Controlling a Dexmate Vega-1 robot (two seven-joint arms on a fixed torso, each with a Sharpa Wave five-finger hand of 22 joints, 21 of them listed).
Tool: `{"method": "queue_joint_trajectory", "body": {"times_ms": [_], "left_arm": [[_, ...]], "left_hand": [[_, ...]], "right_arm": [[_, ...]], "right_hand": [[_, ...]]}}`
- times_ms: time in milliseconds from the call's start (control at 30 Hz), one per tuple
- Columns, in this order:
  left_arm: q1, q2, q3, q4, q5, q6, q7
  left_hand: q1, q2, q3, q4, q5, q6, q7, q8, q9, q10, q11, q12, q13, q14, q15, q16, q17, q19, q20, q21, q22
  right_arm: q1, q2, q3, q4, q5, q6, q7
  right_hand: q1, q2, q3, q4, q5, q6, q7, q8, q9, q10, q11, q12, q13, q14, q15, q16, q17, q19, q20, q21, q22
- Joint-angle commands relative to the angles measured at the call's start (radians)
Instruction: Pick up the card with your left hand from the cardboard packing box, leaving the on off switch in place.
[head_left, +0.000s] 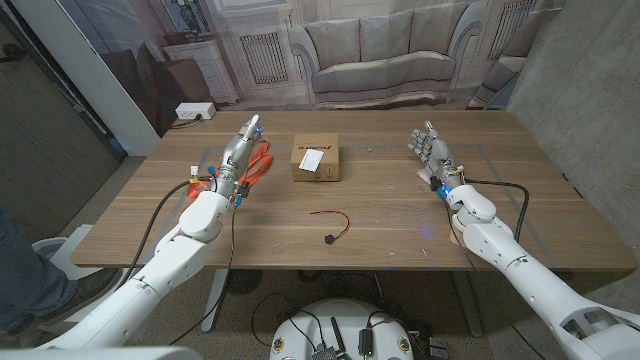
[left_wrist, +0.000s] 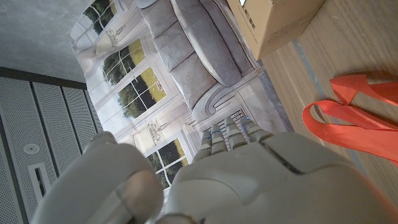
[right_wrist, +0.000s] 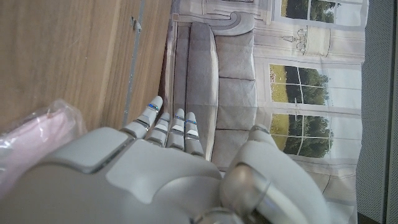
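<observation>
A small cardboard packing box (head_left: 316, 160) stands at the table's far middle, with a white card (head_left: 311, 157) lying on its top. In front of it, on the bare wood, lies a black on-off switch (head_left: 327, 238) with thin red wires. My left hand (head_left: 240, 152) is left of the box, a short gap away, fingers straight and apart, holding nothing. The left wrist view shows that hand (left_wrist: 236, 174) with the box's corner (left_wrist: 273, 22) beyond its fingertips. My right hand (head_left: 430, 148) stands open at the far right, well away from the box.
Orange looped strips (head_left: 262, 160) lie beside my left hand, between it and the box, also seen as strips (left_wrist: 354, 118). A pink plastic bag (right_wrist: 31, 137) lies by my right hand. A white power strip (head_left: 195, 111) sits at the far left corner.
</observation>
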Motion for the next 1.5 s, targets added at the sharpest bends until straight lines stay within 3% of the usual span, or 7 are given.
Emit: {"method": "queue_joint_trajectory", "body": {"times_ms": [33, 1167, 1500], "left_arm": [[0.040, 0.004, -0.024, -0.013, 0.038, -0.032, 0.034], [0.096, 0.003, -0.037, -0.060, 0.094, -0.026, 0.079], [0.120, -0.004, -0.042, -0.074, 0.151, -0.031, 0.126]], "left_hand": [[0.011, 0.000, 0.002, -0.005, 0.012, 0.023, -0.003, 0.013, 0.003, 0.019, -0.006, 0.010, 0.002, 0.012, -0.003, 0.006, 0.004, 0.005, -0.004, 0.002, 0.003], [0.030, 0.009, -0.002, -0.012, 0.019, 0.053, -0.001, 0.013, 0.002, 0.049, -0.004, 0.011, 0.002, 0.040, -0.008, 0.006, 0.003, 0.018, -0.018, 0.003, 0.003], [0.035, 0.011, -0.004, -0.014, 0.020, 0.059, -0.003, 0.012, 0.002, 0.056, -0.012, 0.011, 0.002, 0.047, -0.013, 0.006, 0.003, 0.021, -0.018, 0.003, 0.003]], "right_arm": [[-0.013, 0.011, 0.003, -0.004, -0.002, 0.024, -0.013], [-0.033, -0.050, 0.015, -0.088, -0.017, 0.010, -0.005], [-0.041, -0.046, 0.023, -0.085, -0.007, 0.026, -0.001]], "right_hand": [[0.002, 0.009, 0.005, -0.005, -0.001, 0.010, -0.004, 0.010, 0.002, 0.013, -0.001, 0.006, 0.002, 0.008, -0.001, 0.002, 0.004, 0.013, -0.013, -0.001, 0.004], [0.000, 0.011, 0.003, -0.008, -0.004, 0.014, -0.007, 0.008, 0.002, 0.015, -0.002, 0.005, 0.002, 0.011, -0.003, -0.001, 0.005, 0.021, -0.013, -0.016, 0.005], [0.000, 0.011, 0.003, -0.009, -0.004, 0.014, -0.005, 0.007, 0.002, 0.016, -0.004, 0.004, 0.003, 0.012, -0.003, -0.001, 0.005, 0.022, -0.012, -0.020, 0.005]]}}
